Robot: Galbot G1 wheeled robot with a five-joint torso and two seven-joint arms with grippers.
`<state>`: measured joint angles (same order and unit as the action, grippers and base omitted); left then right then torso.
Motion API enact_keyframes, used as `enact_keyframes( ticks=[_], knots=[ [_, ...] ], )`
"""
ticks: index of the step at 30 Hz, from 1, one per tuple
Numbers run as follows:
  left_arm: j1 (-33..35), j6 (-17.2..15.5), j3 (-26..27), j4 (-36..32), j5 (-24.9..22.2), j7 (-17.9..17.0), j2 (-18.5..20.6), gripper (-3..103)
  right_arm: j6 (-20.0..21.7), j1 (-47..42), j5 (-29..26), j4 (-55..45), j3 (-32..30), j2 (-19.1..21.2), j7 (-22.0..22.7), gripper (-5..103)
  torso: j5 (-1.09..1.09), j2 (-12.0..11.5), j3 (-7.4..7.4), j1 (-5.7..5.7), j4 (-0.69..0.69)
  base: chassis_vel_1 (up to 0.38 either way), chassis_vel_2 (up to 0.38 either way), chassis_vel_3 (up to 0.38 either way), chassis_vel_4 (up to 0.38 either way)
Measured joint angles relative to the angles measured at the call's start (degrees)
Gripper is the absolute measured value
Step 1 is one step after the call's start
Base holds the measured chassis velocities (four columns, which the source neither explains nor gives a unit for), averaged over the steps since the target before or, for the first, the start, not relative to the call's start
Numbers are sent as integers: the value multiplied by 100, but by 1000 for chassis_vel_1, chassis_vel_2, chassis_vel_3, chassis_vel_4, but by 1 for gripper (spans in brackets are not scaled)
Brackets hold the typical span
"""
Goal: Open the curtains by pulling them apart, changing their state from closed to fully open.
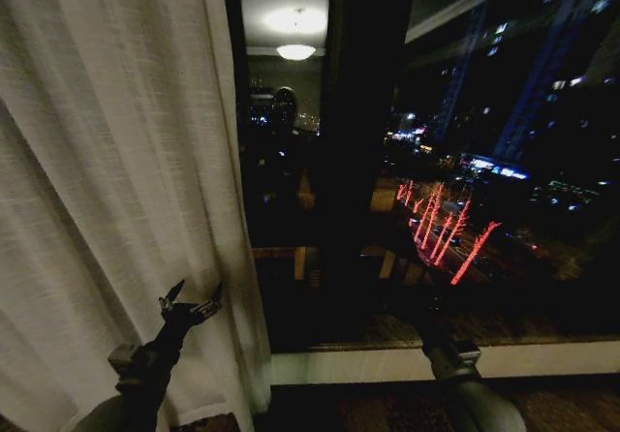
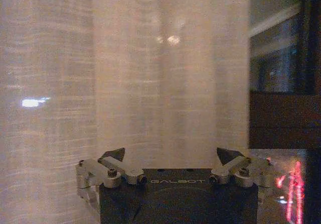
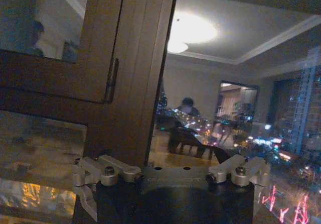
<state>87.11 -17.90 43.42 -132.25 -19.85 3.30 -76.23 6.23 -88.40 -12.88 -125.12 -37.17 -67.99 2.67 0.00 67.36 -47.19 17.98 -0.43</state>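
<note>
A sheer off-white pleated curtain (image 1: 107,180) hangs over the left third of the window, and its inner edge falls down to the floor. My left gripper (image 1: 191,298) is open, low down in front of that panel near its inner edge. The left wrist view has the curtain fabric (image 2: 125,83) close ahead of the spread fingers of the left gripper (image 2: 171,156), with nothing between them. My right arm (image 1: 465,384) reaches up toward the bare dark glass. The right gripper (image 3: 163,158) is open and faces the brown window frame (image 3: 130,73), holding nothing.
To the right of the curtain is bare night-time window glass (image 1: 504,161) with city lights and room reflections. A dark vertical window post (image 1: 354,161) stands in the middle. A pale sill (image 1: 542,357) runs along the bottom, above a dark wooden floor (image 1: 368,408).
</note>
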Motion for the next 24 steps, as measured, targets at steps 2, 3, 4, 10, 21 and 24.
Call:
enact_keyframes(
  ticks=[2,3,4,10,21,24],
  knots=[
    [-52,-19,-5,69,-35,-33,27,98,-3,1,0,3,7,2,0,100,1,0,0,0,0,0,0,0,0],
    [-81,-24,-13,106,-52,-41,43,94,-4,1,0,3,11,4,1,100,1,0,0,0,0,0,0,0,0],
    [-159,-35,-49,217,-79,-44,79,89,-6,2,0,0,18,5,3,100,2,0,0,0,-1,0,0,0,0],
    [-233,-40,-164,405,-82,163,106,67,-11,-2,0,-68,5,3,10,100,0,0,0,0,0,0,0,0,0],
    [-51,-51,-89,241,-90,321,180,23,169,-46,-232,-248,5,-76,139,100,1,0,0,0,0,0,0,0,0],
    [14,-44,-68,144,-92,322,182,7,241,-62,-320,-314,51,-128,144,100,1,0,0,0,0,0,0,0,0]
  ],
)
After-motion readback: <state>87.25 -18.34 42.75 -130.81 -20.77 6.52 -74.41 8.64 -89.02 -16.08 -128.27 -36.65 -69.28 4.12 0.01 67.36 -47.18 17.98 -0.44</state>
